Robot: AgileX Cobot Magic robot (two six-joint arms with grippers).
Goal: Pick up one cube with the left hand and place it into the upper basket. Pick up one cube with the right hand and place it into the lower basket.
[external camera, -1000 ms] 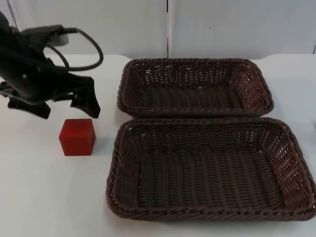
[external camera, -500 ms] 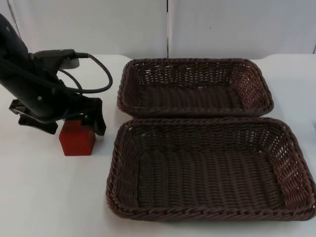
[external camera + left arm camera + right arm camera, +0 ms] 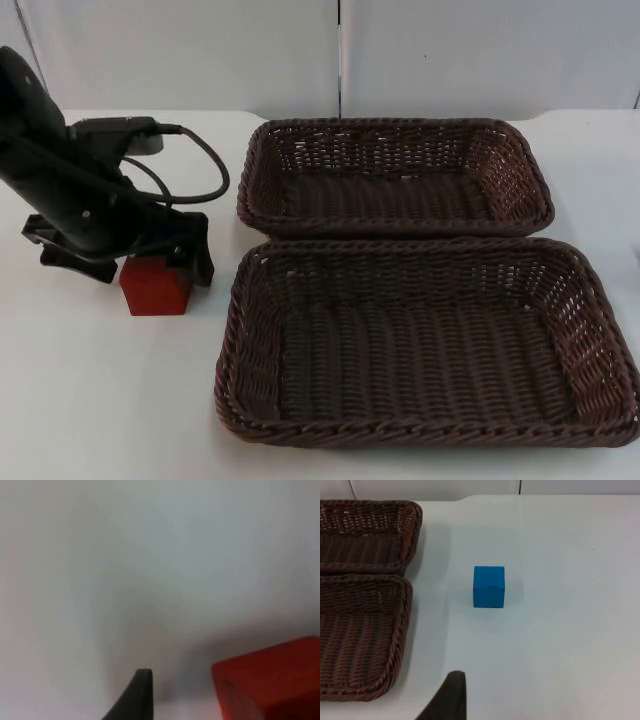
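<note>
Left gripper [image 3: 150, 262]: we find it low over the red cube [image 3: 155, 287] at the frame's left, fingers apart astride it, not clamped.
Right gripper: waiting; fingers open.
Blue cube [image 3: 488, 587]: on the worktop [image 3: 90, 400], near both baskets.
Upper basket [image 3: 394, 176]: touches lower basket [image 3: 424, 340].

A: The fixed camera is looking down and forward over the white table [image 3: 100, 400] toward the grey partition wall [image 3: 450, 50], taking in both wicker baskets whole.

B: The left wrist camera is sitting very close to the table, facing along its fingertip [image 3: 137, 695], with the red cube [image 3: 272, 680] right beside it. That cube [image 3: 155, 285] is shared with the overhead view.

A: The right wrist camera is looking from farther off, sharing the upper basket [image 3: 367, 535] and lower basket [image 3: 362, 635].
</note>
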